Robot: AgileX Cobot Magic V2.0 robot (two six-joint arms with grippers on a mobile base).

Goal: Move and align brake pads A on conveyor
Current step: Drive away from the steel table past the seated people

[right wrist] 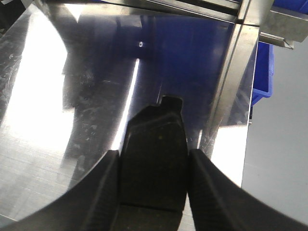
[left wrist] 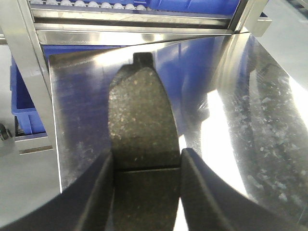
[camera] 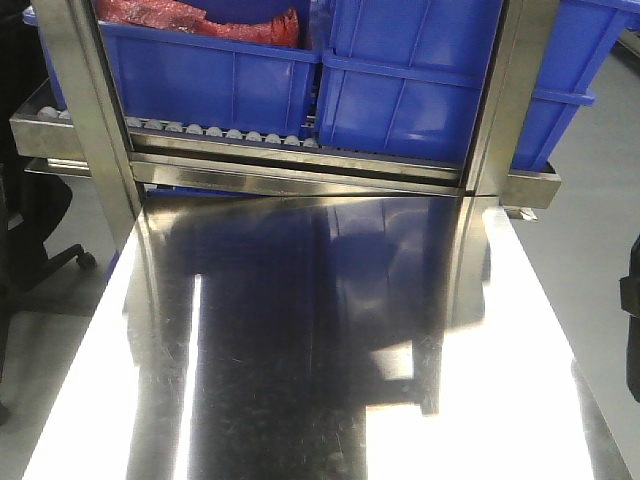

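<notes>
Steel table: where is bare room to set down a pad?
The steel table is bare all over, from the roller rack with blue bins at the back forward, as far as shown. Tight only beside the two steel posts.

Front view: we look from above the near end of the steel table (camera: 300,400), tilted down, facing the blue bins (camera: 230,80) on the roller rack (camera: 200,130). Left wrist view: very close, looking forward between the fingers of the left gripper (left wrist: 147,153), along a clamped brake pad (left wrist: 139,110), to that rack. Right wrist view: same over the right gripper (right wrist: 154,153) and second brake pad (right wrist: 154,139), by the table's right edge. All share the tabletop.
</notes>
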